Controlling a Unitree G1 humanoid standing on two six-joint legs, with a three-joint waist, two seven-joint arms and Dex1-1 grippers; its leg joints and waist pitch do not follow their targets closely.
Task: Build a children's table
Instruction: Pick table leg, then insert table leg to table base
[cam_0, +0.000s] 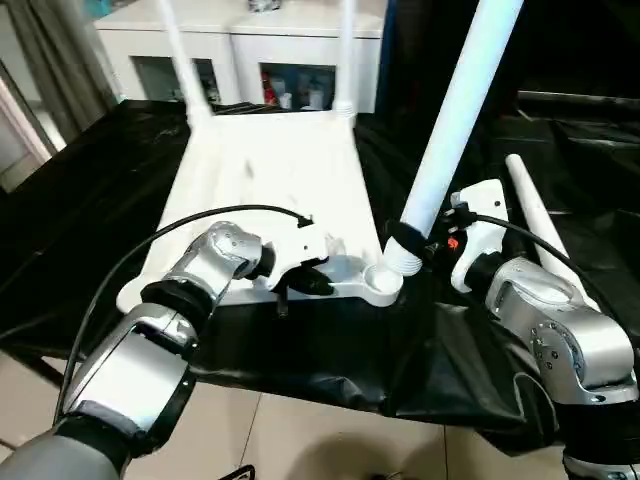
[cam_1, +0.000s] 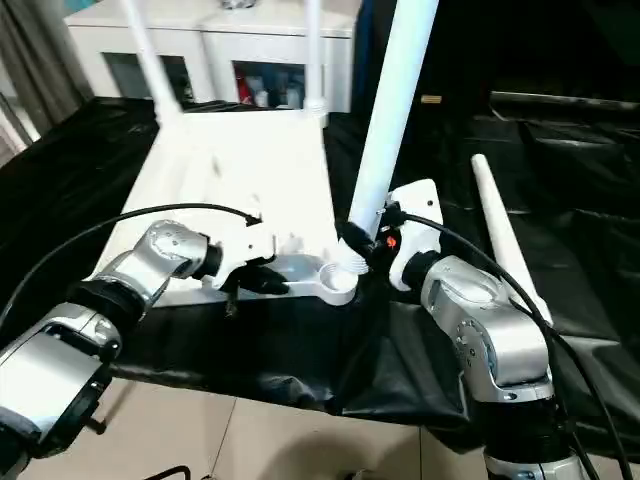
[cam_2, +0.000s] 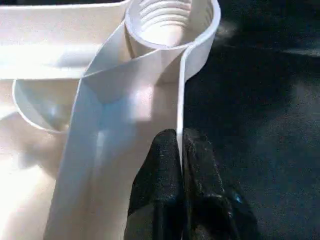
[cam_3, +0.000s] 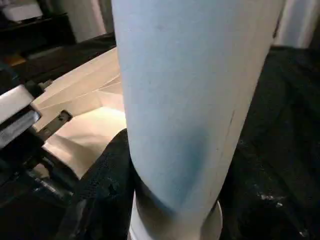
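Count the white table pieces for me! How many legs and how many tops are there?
Legs: 4. Two stand in the far sockets, one is held at the near socket, one lies on the black cloth.
Tops: 1, lying upside down.
Total: 5 pieces.

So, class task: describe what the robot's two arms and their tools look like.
Both arms are rounded silver metal with black joint bands. A black cable loops to each white wrist block. Left tool and right tool have black fingers; the right wrist carries a small red mark.
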